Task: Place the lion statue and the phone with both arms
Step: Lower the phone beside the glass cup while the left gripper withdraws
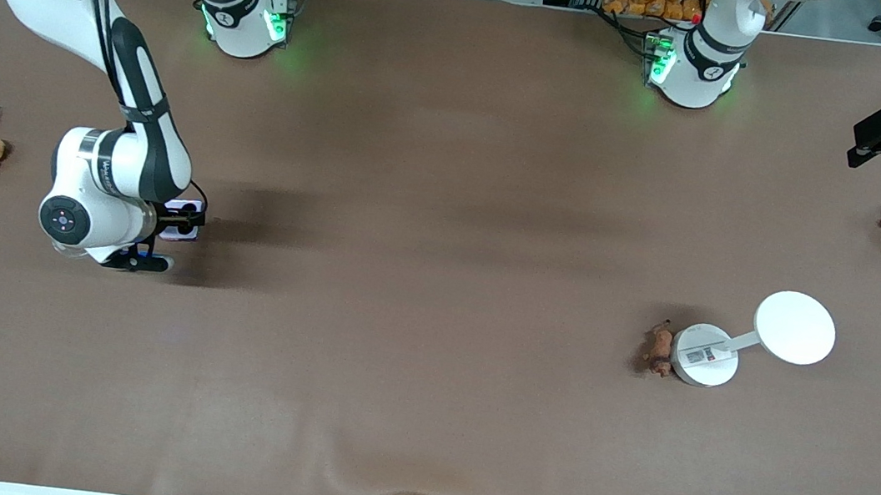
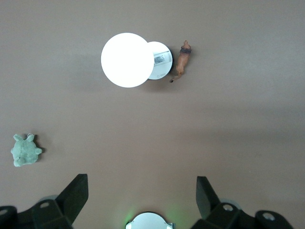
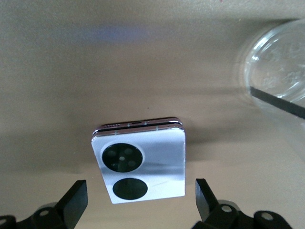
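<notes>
Low over the phone (image 3: 139,164), right gripper (image 3: 138,200) spread wide astride it, left gripper (image 2: 142,193) also spread, high above table (image 1: 424,380), lion statue (image 1: 659,348) touching white stand (image 1: 704,356).

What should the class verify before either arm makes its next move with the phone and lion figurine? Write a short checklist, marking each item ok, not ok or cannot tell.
1. Right end effector open, straddling the pale lavender-white folded phone: ok.
2. Phone gripped: not ok, fingers apart from it.
3. Left end effector open: ok.
4. Left end effector over the slender orange-brown lion figurine: not ok, it hangs off toward the table's end.
5. Lion free to grasp: cannot tell; it lies close beside the white round-based stand.
</notes>
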Controlling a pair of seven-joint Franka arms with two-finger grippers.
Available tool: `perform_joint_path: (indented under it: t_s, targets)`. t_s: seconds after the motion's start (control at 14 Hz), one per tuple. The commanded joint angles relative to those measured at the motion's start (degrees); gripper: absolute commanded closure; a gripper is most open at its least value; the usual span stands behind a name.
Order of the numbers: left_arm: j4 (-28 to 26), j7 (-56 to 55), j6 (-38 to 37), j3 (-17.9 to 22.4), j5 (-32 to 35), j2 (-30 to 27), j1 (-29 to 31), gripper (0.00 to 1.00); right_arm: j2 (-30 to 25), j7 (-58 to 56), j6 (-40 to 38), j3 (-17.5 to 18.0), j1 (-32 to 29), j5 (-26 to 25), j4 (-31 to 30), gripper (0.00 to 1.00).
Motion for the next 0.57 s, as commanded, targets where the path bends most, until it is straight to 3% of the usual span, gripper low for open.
perform_joint_path:
  t_s: [0.0, 0.5]
  targets:
    - [-0.36, 0.38, 0.28, 0.32, -0.01, -0.59, 0.06, 0.0, -2.41, -0.74, 0.07, 0.62, -0.54, -0.51, -1.65, 0.0]
    - [-0.18, 0.38, 1.16, -0.03, -0.01, -0.68, 0.06, 0.0, -3.11, 8.38, -0.81, 0.89, 6.39, -0.25, -1.04, 0.0]
